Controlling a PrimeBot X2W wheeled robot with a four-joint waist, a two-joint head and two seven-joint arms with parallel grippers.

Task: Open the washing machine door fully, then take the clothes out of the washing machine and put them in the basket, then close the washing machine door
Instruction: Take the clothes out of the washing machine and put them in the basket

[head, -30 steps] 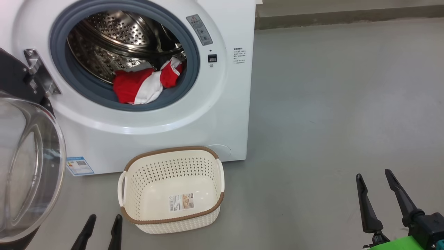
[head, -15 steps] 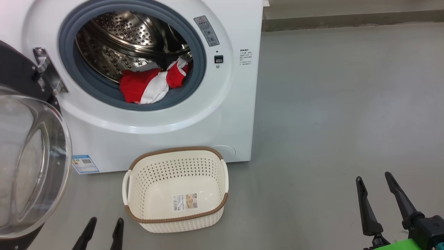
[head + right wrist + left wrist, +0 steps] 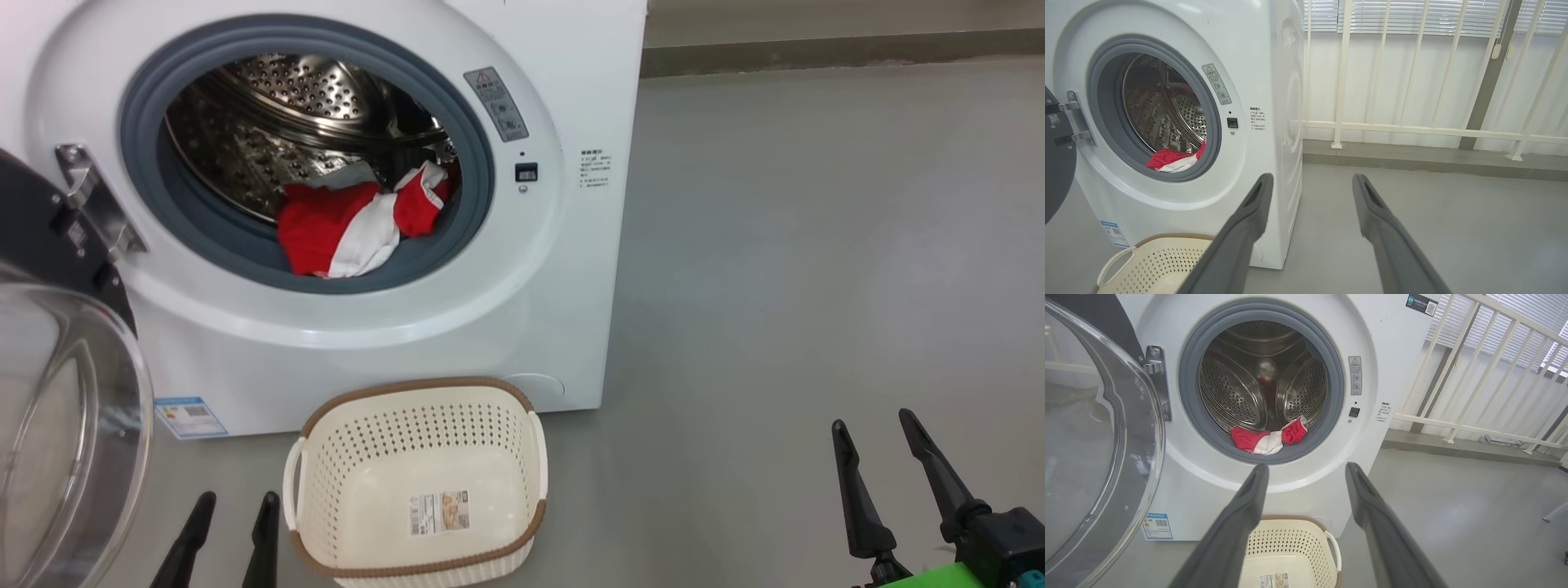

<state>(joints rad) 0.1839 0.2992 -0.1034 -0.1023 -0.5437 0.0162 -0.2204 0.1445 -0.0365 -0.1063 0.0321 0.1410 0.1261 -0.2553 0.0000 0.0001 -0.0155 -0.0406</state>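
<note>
Washing machine [image 3: 506, 327]: I've got one in front of me, a big white front-loader with a grey rubber gasket [image 3: 473, 163] ringing a perforated steel drum [image 3: 277, 106]. There's a small blue label [image 3: 189, 416] low on its front.
Washing machine door [image 3: 49, 441]: one, swung wide open on the metal hinge [image 3: 90, 196] at the left of the machine's opening. It has a black rim and a bulging clear glass bowl.
Clothes [image 3: 343, 229]: I count one bunch, bright red with white panels. It lies at the bottom front of the machine's drum, draped onto the gasket lip.
Basket [image 3: 416, 384]: one, cream-white plastic with perforated sides, a brown woven-look rim and side handles, plus a label sticker [image 3: 439, 512] on its inside bottom. It sits on the floor [image 3: 816, 245] just in front of the machine, below the opening. I can't tell whether it touches the cabinet.
Left gripper [image 3: 1307, 467]: two dark fingers spread wide, holding nothing. It points at the machine's opening from above the floor, short of the basket.
Right gripper [image 3: 873, 433]: two fingers spread wide too, gripping nothing. It's over bare floor, well off the machine's right front corner.
Grippers counted: two.
</note>
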